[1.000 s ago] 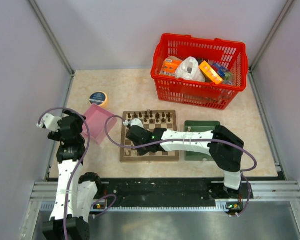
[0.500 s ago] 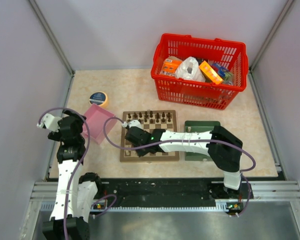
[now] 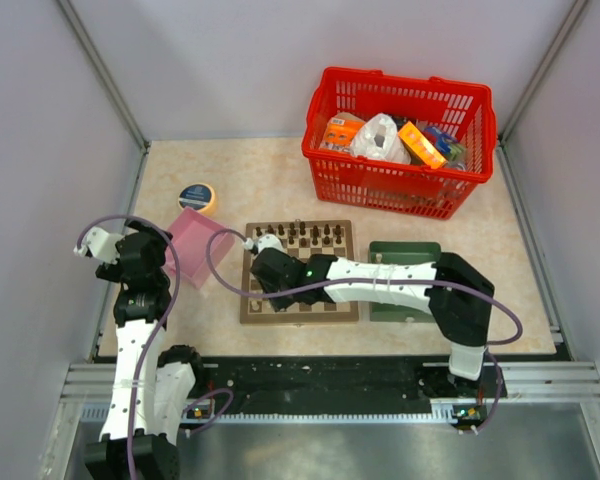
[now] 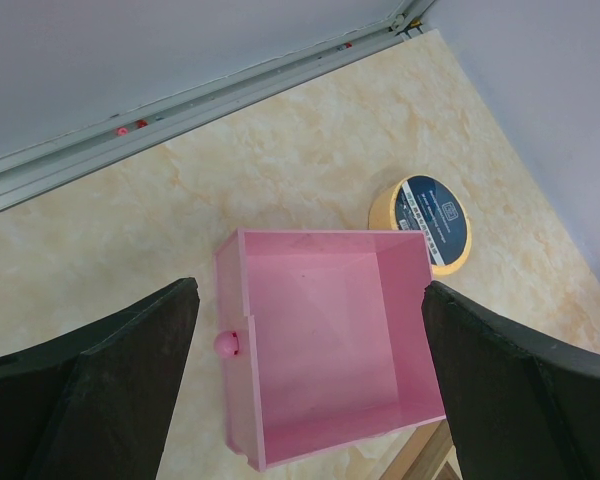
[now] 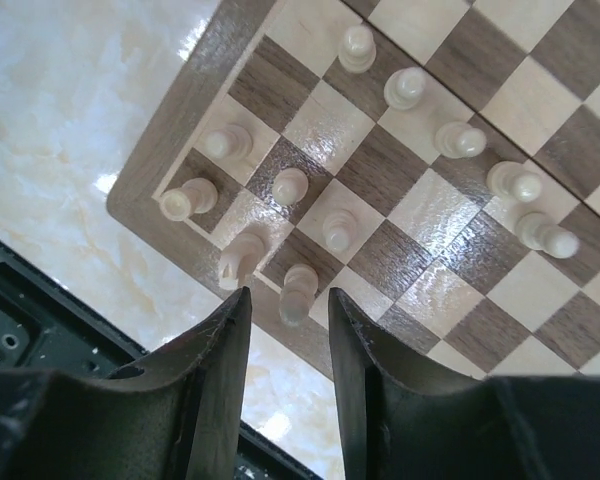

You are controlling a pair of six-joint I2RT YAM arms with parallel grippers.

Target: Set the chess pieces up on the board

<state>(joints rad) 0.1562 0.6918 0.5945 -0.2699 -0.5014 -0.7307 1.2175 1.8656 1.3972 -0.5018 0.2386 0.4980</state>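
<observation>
Several cream pieces [image 5: 290,185] at edge of board [image 5: 185,105].

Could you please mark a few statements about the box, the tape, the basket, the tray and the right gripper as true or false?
1. The pink box is empty. True.
2. The tape roll lies inside that box. False: it lies on the table, outside it.
3. The right gripper hangs over cream pieces at a corner of the board. True.
4. The red basket is empty. False: it holds packets.
5. The green tray lies left of the board. False: it lies to its right.
</observation>
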